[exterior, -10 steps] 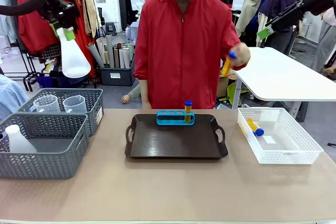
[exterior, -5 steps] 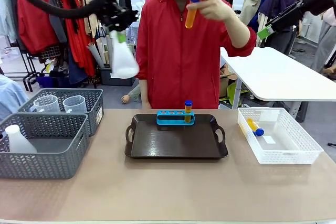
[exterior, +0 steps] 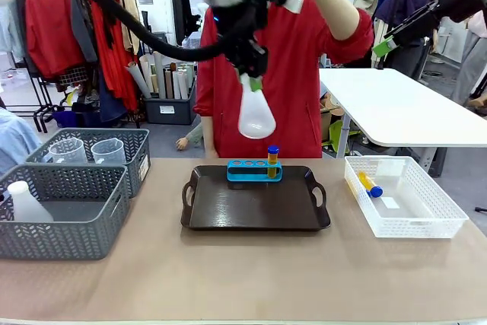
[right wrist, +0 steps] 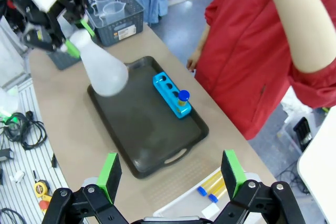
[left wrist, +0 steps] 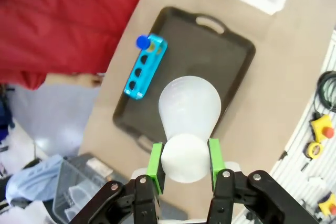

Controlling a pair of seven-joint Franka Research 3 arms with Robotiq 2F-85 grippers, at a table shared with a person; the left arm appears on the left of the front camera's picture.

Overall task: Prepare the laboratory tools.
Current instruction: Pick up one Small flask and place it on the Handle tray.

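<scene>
Left gripper [left wrist: 184, 156] clamped on neck of conical flask [left wrist: 190, 103] above dark tray [left wrist: 233, 59], right gripper [right wrist: 170, 174] spread wide, empty

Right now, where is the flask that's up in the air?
Front view, centre: the flask hangs neck-up in the left gripper, above the tray and close to the rack at its far edge.
</scene>
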